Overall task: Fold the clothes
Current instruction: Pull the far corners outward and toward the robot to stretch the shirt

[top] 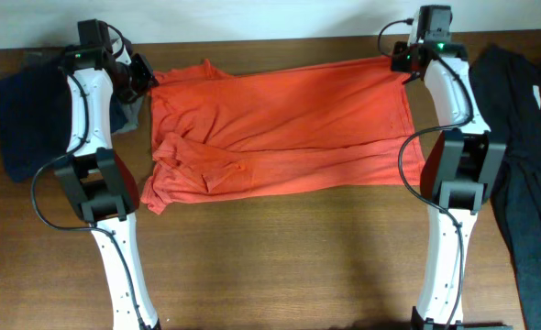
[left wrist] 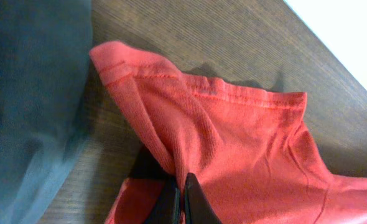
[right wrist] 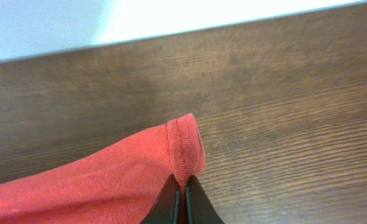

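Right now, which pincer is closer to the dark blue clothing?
Left. Left pincer pinches the orange shirt beside the blue clothing; right pincer holds the shirt's opposite corner.

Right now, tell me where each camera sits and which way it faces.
Overhead: above the table, looking straight down; left arm, right arm and the orange shirt show.
Left wrist: on the left arm, looking along the left pincer, shut on a shirt corner beside a navy garment.
Right wrist: likewise, right pincer shut on another corner.
Shared: all three show the shirt.
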Controlling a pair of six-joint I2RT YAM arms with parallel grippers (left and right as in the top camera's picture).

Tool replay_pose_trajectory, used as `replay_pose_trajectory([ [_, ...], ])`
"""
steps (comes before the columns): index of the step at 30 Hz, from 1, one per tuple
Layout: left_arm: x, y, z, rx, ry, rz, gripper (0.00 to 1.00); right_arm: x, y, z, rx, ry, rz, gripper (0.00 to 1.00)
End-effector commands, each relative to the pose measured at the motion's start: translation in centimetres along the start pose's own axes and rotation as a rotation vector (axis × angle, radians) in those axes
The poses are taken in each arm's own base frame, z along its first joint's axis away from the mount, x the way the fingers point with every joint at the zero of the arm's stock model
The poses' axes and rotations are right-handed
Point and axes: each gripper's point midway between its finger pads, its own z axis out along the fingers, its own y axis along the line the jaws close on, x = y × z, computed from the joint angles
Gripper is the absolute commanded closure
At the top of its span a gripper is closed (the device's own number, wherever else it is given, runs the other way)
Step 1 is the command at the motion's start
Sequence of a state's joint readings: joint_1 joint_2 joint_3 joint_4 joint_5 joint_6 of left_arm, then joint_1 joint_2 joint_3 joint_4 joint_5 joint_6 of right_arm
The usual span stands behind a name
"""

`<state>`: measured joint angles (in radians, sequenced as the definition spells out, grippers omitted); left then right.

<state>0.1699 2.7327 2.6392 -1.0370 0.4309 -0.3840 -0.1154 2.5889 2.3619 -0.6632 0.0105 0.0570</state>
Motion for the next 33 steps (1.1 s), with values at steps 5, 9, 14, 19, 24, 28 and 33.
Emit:
replay_pose_trajectory([
  [5, -2.1, -0.9, -4.7, 0.01, -0.072, 0.083, 0.99, -2.6, -1.5, -4.1, 0.038, -0.037, 0.025, 0.96],
  [9, -1.1, -0.7, -5.2, -0.004, -0.032, 0.084, 0.99, -1.6, -1.5, -4.1, 0.039, 0.004, 0.023, 0.96],
  [14, 0.7, -0.2, -5.4, -0.026, 0.037, 0.065, 0.99, -0.1, -1.6, -4.2, 0.043, 0.065, 0.022, 0.96],
  [19, 2.9, 0.5, -5.7, -0.053, 0.126, 0.052, 0.99, 0.8, -2.9, -4.4, 0.118, 0.102, 0.017, 0.96],
  [24, 3.9, 0.7, -6.0, -0.064, 0.165, 0.041, 0.99, 1.3, -4.3, -6.0, 0.203, 0.136, 0.008, 0.96],
  [28, 4.5, 0.9, -6.3, -0.077, 0.187, 0.058, 0.99, 1.2, -4.3, -7.6, 0.203, 0.148, 0.008, 0.96],
  [33, 5.3, 2.5, -7.3, -0.183, 0.213, 0.073, 0.99, 1.8, -4.3, -8.9, 0.206, 0.185, 0.004, 0.96],
])
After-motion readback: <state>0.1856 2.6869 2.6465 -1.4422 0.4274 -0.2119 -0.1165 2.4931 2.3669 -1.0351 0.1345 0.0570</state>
